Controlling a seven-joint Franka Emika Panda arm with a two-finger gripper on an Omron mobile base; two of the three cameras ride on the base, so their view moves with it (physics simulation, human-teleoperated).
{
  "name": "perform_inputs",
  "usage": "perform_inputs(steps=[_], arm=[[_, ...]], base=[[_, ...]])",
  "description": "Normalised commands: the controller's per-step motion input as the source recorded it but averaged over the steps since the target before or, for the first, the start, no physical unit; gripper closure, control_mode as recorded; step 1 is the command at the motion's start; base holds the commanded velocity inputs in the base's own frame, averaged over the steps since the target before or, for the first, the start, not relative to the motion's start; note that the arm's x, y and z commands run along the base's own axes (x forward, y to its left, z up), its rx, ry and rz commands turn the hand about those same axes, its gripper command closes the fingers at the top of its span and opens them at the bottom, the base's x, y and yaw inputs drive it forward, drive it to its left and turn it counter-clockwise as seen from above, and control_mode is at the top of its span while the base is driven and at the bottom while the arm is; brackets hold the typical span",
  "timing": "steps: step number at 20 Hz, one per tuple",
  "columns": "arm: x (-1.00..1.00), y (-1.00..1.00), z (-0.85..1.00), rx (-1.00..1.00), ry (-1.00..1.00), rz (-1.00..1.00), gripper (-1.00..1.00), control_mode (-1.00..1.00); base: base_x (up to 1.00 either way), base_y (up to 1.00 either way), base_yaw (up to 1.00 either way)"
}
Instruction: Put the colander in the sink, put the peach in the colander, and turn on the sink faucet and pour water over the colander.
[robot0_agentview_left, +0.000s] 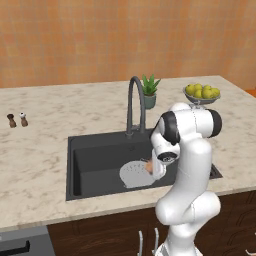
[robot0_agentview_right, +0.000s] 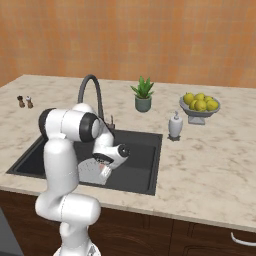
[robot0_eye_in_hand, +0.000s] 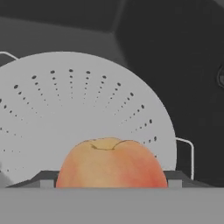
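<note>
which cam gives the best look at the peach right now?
Hand view. The peach sits large at bottom centre between the claw's fingers, above the colander, stem dimple visible. In the left base view it is just an orange sliver beside the arm's wrist. The right base view shows only a small pinkish patch of the peach.

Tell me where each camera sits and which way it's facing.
Left base view: behind the arm's left, facing forward and down at the sink; arm at lower right.
Right base view: behind its right, same sink; arm at lower left.
Hand view: on the hand, looking along the tool at the peach over the colander.
Both base views share the sink faucet.
</note>
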Motion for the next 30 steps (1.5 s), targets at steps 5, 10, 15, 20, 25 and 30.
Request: perform_inputs(steps=[5,10,15,20,25,30], arm=[[-0.06,0.34,0.00,0.00,-0.16,0.00,1.00,-1.00],[0.00,0.28,-0.48,-0.09,-0.04,0.00,1.00,-1.00],[0.00,0.27,-0.45,-0.10,0.00,0.00,-1.00,-1.00],[-0.02,0.09,0.00,0.00,-0.08,0.01,-1.00,-1.00],[-0.06,0.31,0.02,-0.03,-0.03,0.11,-1.00,-1.00],[-0.05,-0.05,0.57,0.05,-0.06,0.13,-1.00,-1.00]], base=[[0.00,0.00,0.00],[0.00,0.00,0.00],[0.00,0.00,0.00],[0.00,0.00,0.00],[0.00,0.00,0.00],[0.00,0.00,0.00]])
